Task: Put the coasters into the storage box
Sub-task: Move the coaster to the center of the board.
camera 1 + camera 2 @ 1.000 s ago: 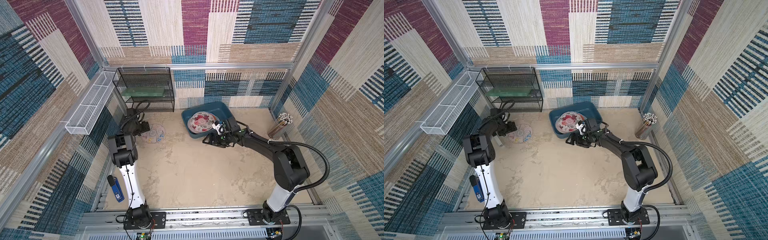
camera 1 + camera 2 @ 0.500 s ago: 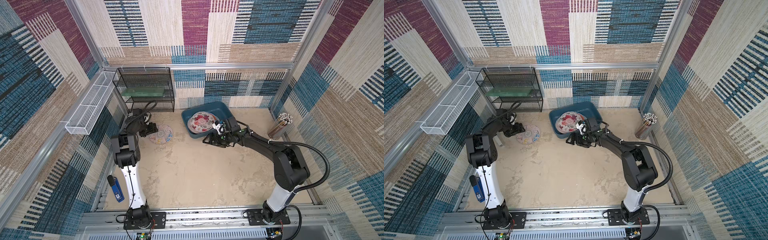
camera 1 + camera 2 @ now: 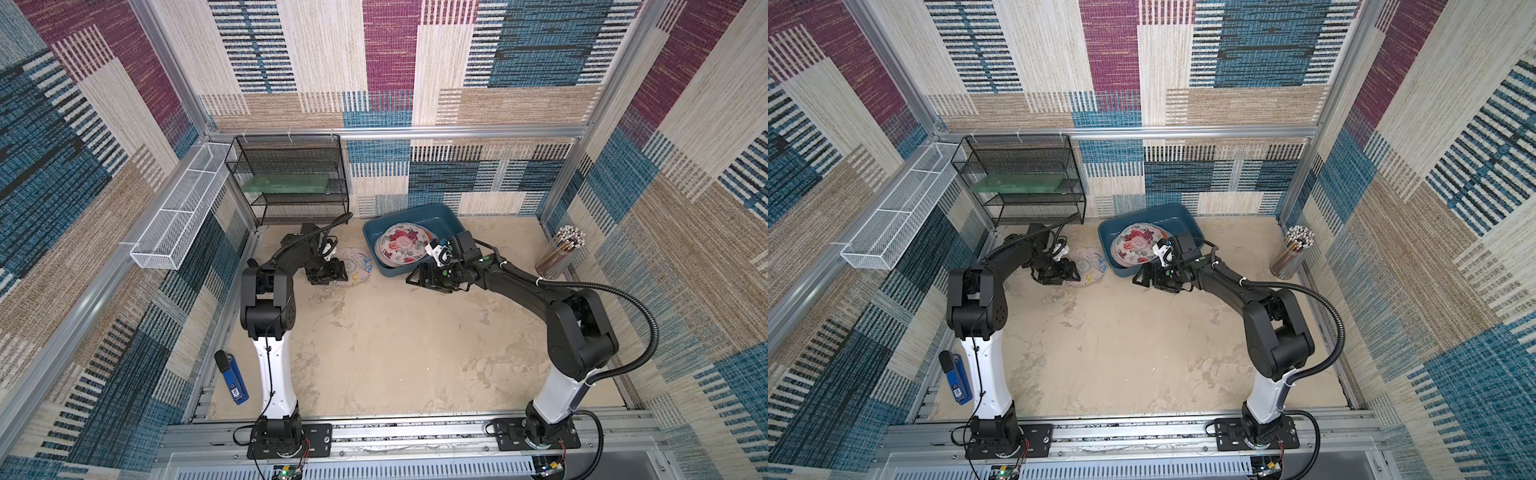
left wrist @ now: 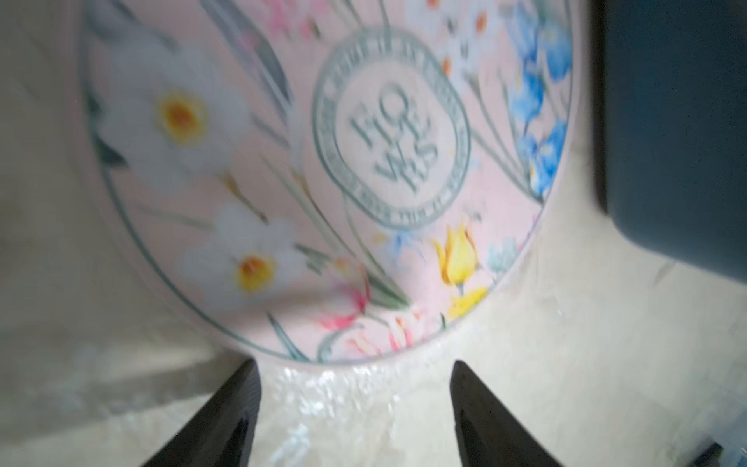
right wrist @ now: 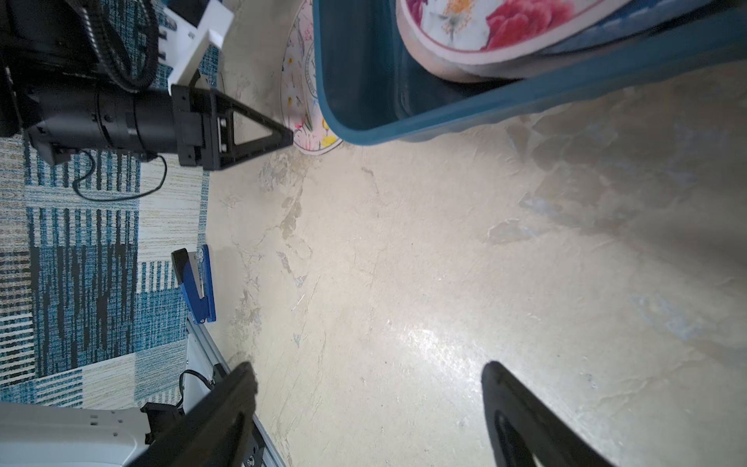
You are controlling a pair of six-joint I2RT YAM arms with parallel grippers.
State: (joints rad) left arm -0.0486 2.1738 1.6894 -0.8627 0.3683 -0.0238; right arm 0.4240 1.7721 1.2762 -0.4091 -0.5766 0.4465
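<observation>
Pink and flower-printed, one coaster [image 4: 323, 161] lies flat on the beige table [image 3: 395, 340] just left of the storage box [image 3: 371, 249], a little below the middle of the frame in both top views. I cannot tell whether its rim touches the box wall. Inside the box, a rose-printed coaster [image 3: 401, 247] lies tilted on top of others.

The left gripper [image 4: 353, 366] is at the loose coaster's near edge, jaws spread with nothing between them. In the left wrist view its fingertips [image 4: 250, 376] stand at the bottom of the frame, with the rim just beyond them. The right gripper [image 5: 368, 368] hangs over bare table by the box's lower corner, jaws wide and empty.

The step in hand looks like picking up this coaster, the only loose one in view. A thin mat flat on a hard top offers little to pinch, so one finger should probably go low enough to slip under the rim. Nudging the mat against the box wall may tip an edge up. The jaws can then close on that edge, lift it clear of the flared rim and let go low over the stack. Pressing down too hard would likely just skid the mat away.
</observation>
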